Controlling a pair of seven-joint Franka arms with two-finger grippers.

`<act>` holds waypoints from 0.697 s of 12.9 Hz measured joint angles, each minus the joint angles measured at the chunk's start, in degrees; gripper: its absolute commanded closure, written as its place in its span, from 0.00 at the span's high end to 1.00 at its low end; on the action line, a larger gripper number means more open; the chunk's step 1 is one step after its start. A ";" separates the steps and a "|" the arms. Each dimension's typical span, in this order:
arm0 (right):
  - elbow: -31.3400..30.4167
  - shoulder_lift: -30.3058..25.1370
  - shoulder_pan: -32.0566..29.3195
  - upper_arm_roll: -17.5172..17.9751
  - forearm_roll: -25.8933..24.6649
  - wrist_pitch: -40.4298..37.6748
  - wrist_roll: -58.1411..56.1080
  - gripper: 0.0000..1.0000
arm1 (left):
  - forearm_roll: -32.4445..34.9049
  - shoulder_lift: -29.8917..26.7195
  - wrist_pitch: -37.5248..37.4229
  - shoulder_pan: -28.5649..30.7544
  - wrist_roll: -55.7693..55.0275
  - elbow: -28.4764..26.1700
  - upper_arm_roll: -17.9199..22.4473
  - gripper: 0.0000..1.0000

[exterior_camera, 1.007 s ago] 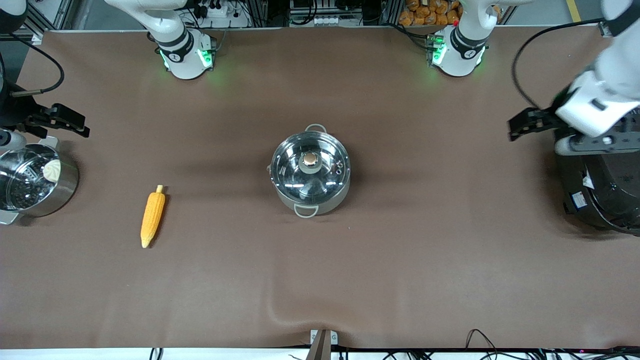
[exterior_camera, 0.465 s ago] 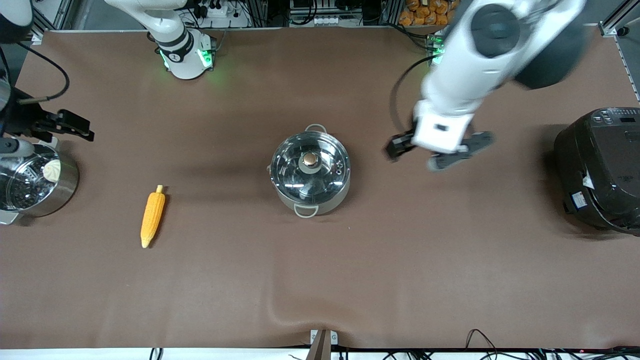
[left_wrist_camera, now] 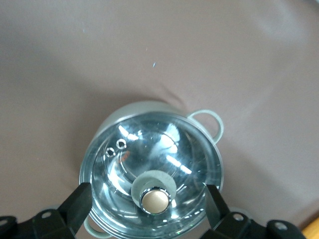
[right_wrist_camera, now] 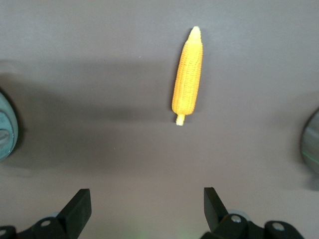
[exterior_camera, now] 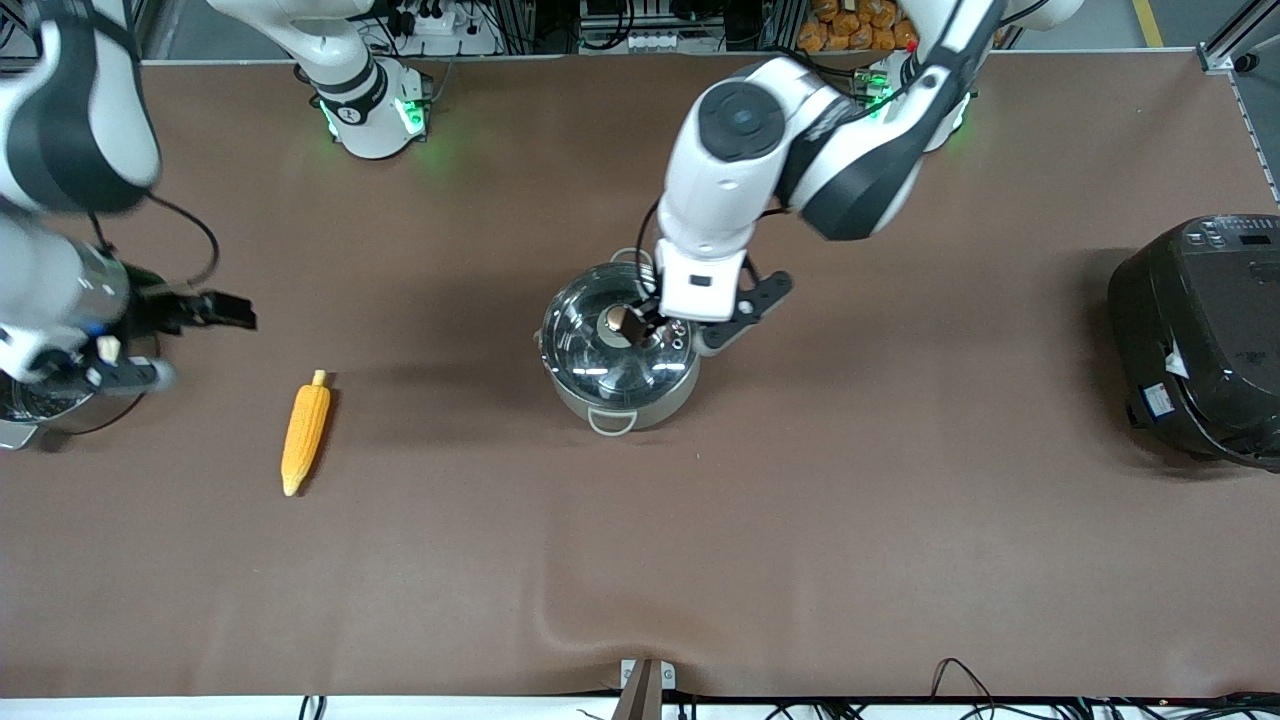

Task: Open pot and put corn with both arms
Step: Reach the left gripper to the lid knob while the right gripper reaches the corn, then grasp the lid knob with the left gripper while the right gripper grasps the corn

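Fingers of the left gripper [exterior_camera: 688,322] stand wide apart over the pot [exterior_camera: 620,345], holding nothing; in the left wrist view 1 finger [left_wrist_camera: 77,206] shows at each flank of the glass lid [left_wrist_camera: 149,172], and the bronze knob [left_wrist_camera: 155,200] sits between them. Their tips are in view there, but whether they touch the lid cannot be told. From the front camera the wrist housing covers part of the lid and 1 finger, and the knob [exterior_camera: 618,320] shows just beside it.

Fingers of the right gripper [exterior_camera: 190,340] are also spread wide and hold nothing. It hangs near the worktop [exterior_camera: 800,520] edge at the right arm's end, high above the table and well short of the corn [exterior_camera: 304,432]. The right wrist view shows both fingers [right_wrist_camera: 77,209] with the bare mat between them and the corn [right_wrist_camera: 188,75] well apart from them.

The pot stands near the middle of the worktop with its lid on. The corn lies flat, toward the right arm's end. A steel steamer pot [exterior_camera: 25,415] at that edge is mostly hidden under the right arm. A black cooker [exterior_camera: 1200,340] at the left arm's end is cut off by the frame.
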 measured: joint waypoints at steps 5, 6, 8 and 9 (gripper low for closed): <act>0.52 10.18 -0.03 -0.16 -3.78 11.62 -0.02 1.00 | 1.57 5.49 0.48 -3.32 -0.10 0.85 0.48 0.98; -1.19 11.72 -0.27 -0.31 -4.36 15.34 -0.02 1.00 | 1.57 6.42 0.71 -4.37 -0.10 1.06 1.43 0.97; -5.78 13.43 -0.99 -0.70 -4.56 23.03 -0.02 1.00 | 1.57 7.75 1.40 -7.09 -0.10 1.65 3.90 0.94; -8.13 13.96 -1.62 -0.79 -4.59 27.39 -0.02 1.00 | 1.58 8.24 1.59 -8.16 -0.10 1.84 4.58 0.89</act>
